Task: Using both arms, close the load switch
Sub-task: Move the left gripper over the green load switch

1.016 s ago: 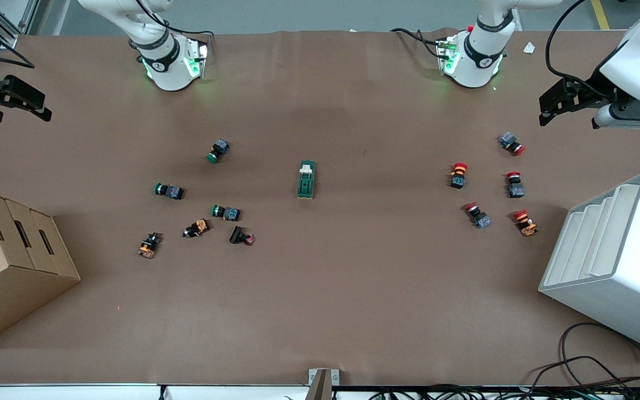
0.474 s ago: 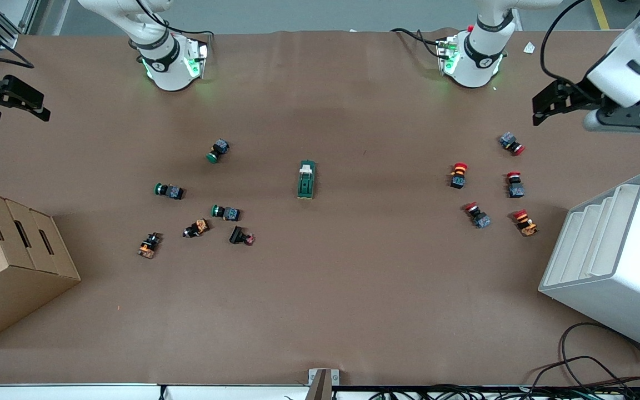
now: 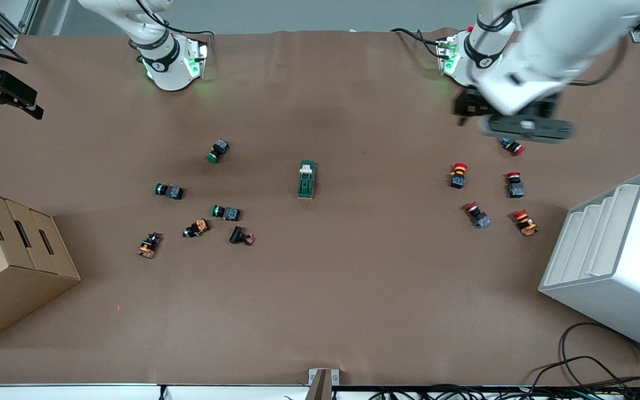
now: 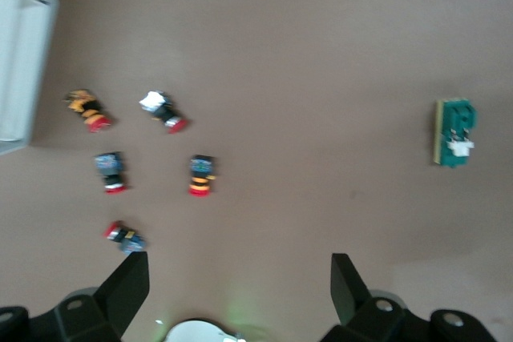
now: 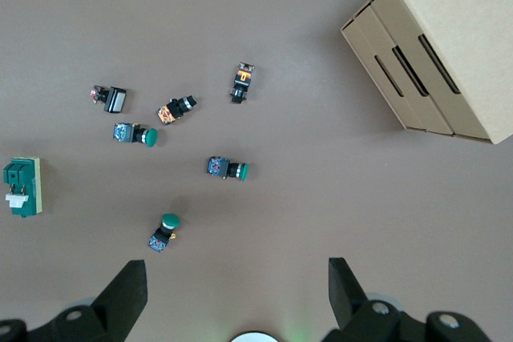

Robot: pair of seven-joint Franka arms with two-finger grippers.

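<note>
The load switch [image 3: 306, 179] is seen lying flat near the middle of the brown table [image 3: 320, 311], with its cream-white handle end turned toward the robots' bases. It is touched by nothing.

The left gripper [image 4: 240, 286] is held in the air over the table toward the left arm's end, well apart from the load switch and above the group of red-capped buttons [image 3: 458, 174]. Its fingers are spread wide and nothing is held between them. The right gripper [image 5: 238, 290] is kept at the table edge toward the right arm's end, also well apart from the load switch, with fingers wide open and empty; the green-capped buttons [image 3: 168, 190] lie between it and the switch.

Several risks can be judged from here. A red-capped button may be knocked away if the left gripper is lowered too early. The load switch is small and is not fixed to the table, so it may be pushed or turned if the handle is pressed before the body is held by the other gripper. Because both arms must meet at one small part, the grippers may also collide.
</note>
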